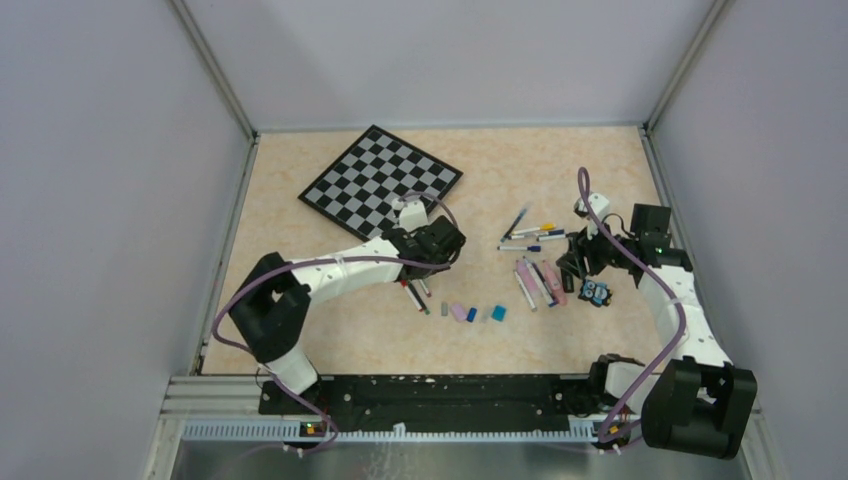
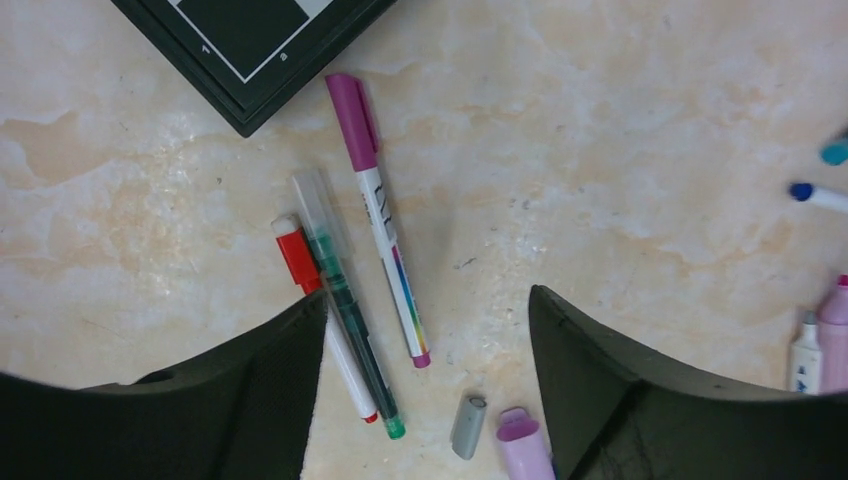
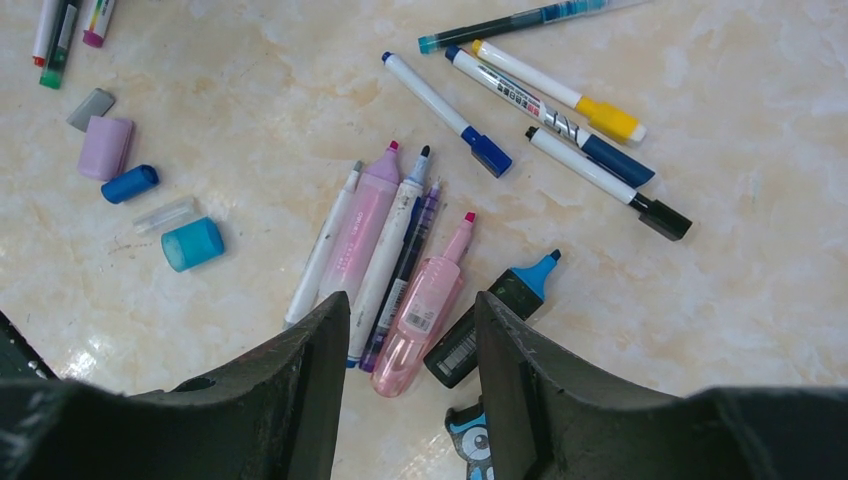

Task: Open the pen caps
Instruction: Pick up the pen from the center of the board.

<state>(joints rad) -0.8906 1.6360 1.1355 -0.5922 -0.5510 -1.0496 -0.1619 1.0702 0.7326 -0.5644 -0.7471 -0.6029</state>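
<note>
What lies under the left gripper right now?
Below the open left gripper: a pink-capped pen, green pen, grey cap, lilac cap. One finger hides a bit of the red-capped pen.

Reaches with the left arm (image 1: 330, 272) from the near-left corner of the table (image 1: 520, 165) toward its middle. Holds the left gripper (image 2: 427, 297) pointing down, jaws wide apart, empty. Folds the right arm (image 1: 672, 300) along the right edge, with the right gripper (image 3: 410, 297) pointing slantwise down to the left, jaws partly apart, empty.

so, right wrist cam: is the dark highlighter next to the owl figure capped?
No, the dark highlighter beside the owl figure shows its bare blue chisel tip, with no cap on it.
</note>
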